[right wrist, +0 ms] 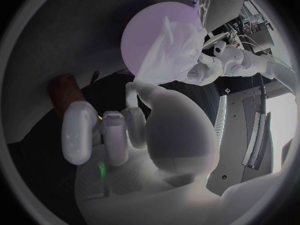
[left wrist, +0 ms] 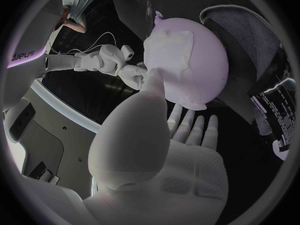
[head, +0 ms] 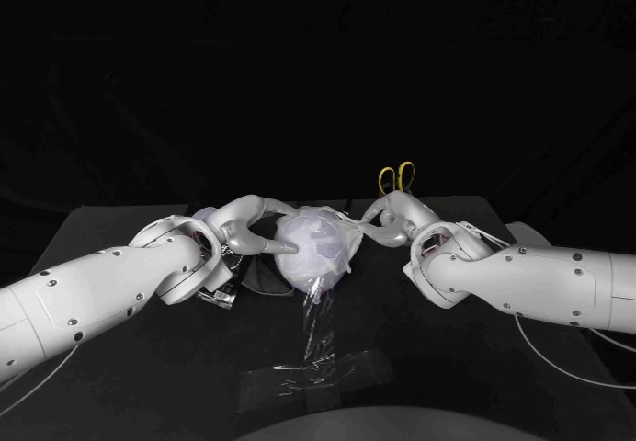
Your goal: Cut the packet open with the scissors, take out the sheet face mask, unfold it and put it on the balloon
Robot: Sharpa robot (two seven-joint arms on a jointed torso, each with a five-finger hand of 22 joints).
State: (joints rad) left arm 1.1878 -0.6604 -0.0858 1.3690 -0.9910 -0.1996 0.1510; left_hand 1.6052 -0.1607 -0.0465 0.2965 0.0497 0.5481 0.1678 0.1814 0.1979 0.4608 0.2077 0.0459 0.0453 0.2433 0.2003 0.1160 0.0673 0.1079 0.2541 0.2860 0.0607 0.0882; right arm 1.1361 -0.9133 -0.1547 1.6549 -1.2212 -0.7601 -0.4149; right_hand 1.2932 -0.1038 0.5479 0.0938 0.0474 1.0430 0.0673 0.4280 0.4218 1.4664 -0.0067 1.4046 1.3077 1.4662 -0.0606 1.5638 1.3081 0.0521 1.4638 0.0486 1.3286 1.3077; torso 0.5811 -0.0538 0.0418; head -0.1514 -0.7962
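Nearly done, I'd say: the white sheet face mask (right wrist: 178,45) lies on the pale lilac balloon (right wrist: 140,30) over the black bench (head: 464,372), left robot hand (head: 248,234) pressing it open-fingered, right robot hand (head: 384,225) touching it, grip unclear; only smoothing remains.
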